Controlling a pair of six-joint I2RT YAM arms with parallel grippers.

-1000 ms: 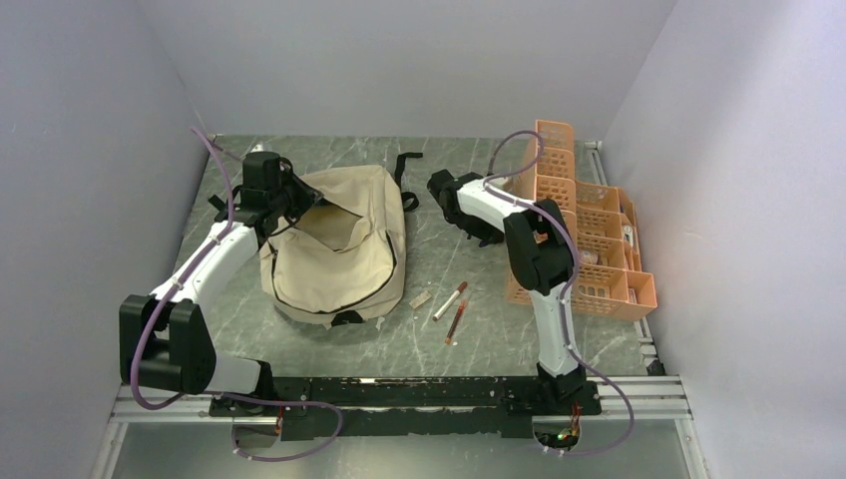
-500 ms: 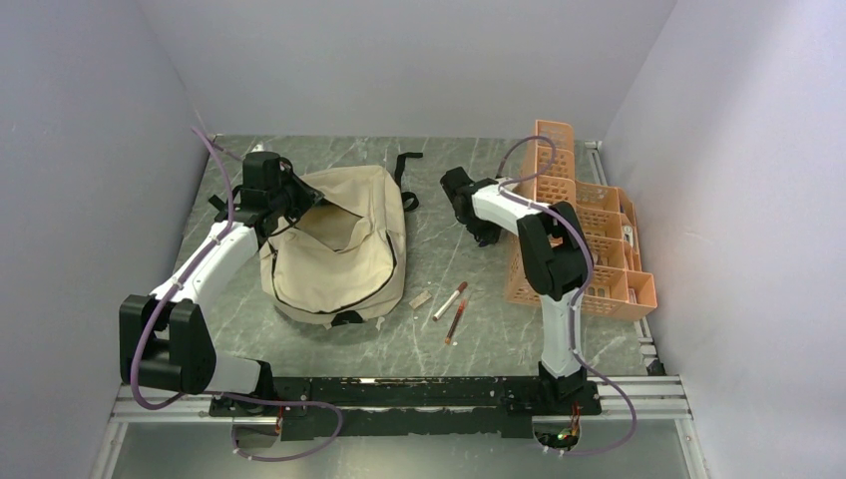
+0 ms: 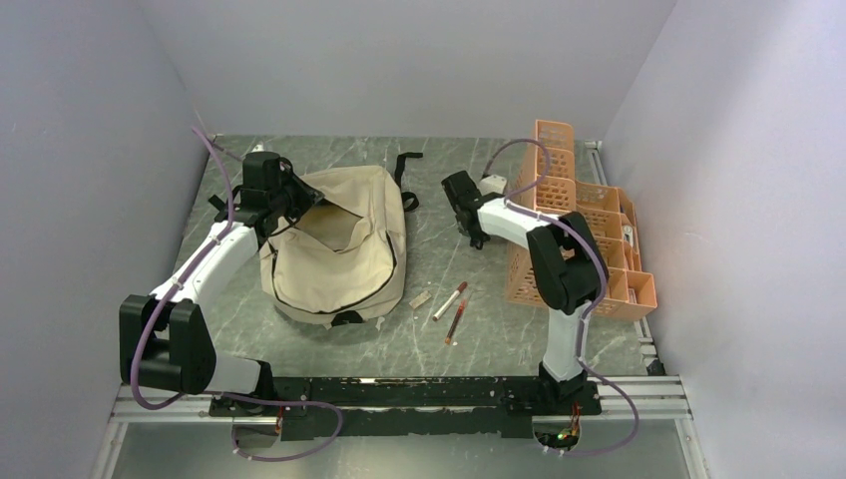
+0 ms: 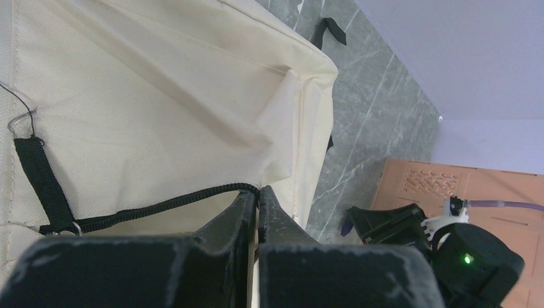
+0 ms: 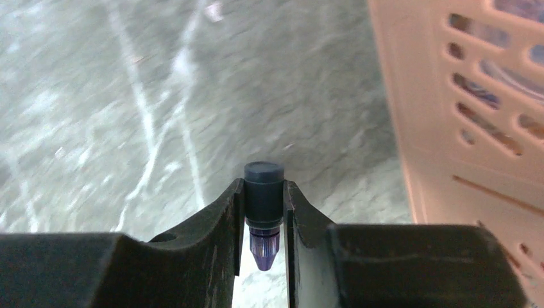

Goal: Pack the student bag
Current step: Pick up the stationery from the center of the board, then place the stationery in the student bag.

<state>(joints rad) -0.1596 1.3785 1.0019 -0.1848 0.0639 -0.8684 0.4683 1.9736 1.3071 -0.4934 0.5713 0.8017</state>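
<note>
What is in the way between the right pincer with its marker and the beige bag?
Nothing visible. Only table lies between the right pincer, gripping a marker, and the student bag; the loose pens lie nearer the arm bases, off that path.

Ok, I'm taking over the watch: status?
Left gripper shut on bag rim, bag open. Right gripper shut on marker, beside organizer. Two pens loose on table, not in the way.
</note>
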